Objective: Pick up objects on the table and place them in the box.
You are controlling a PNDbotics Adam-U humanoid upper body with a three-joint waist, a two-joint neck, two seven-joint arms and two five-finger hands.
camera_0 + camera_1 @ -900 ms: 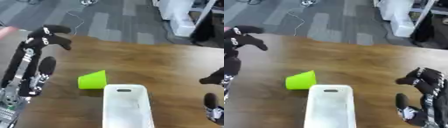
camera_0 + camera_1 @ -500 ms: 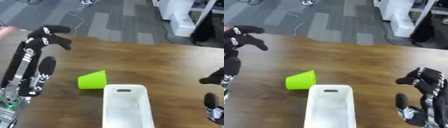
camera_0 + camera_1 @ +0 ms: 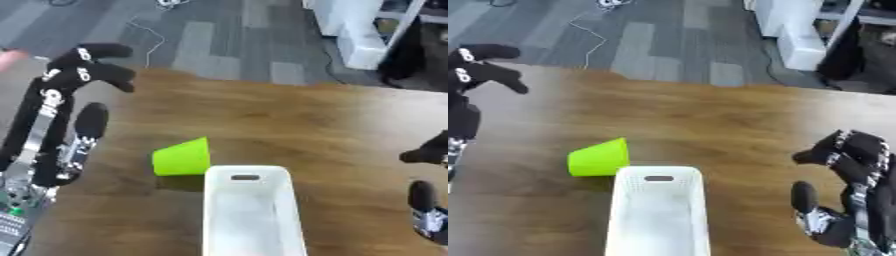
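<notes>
A lime-green cup (image 3: 183, 157) lies on its side on the wooden table (image 3: 289, 120), touching the far left corner of a white plastic box (image 3: 249, 215). The box looks empty where it shows. My left hand (image 3: 77, 80) is raised at the left, fingers relaxed and bent forward, holding nothing, well left of the cup. My right hand (image 3: 852, 165) is up at the right edge, fingers loosely bent, also empty and far from the cup.
The table's far edge runs across the upper part of the view, with grey floor, a cable and white furniture (image 3: 367, 35) beyond it. Bare wood lies between the cup and my right hand.
</notes>
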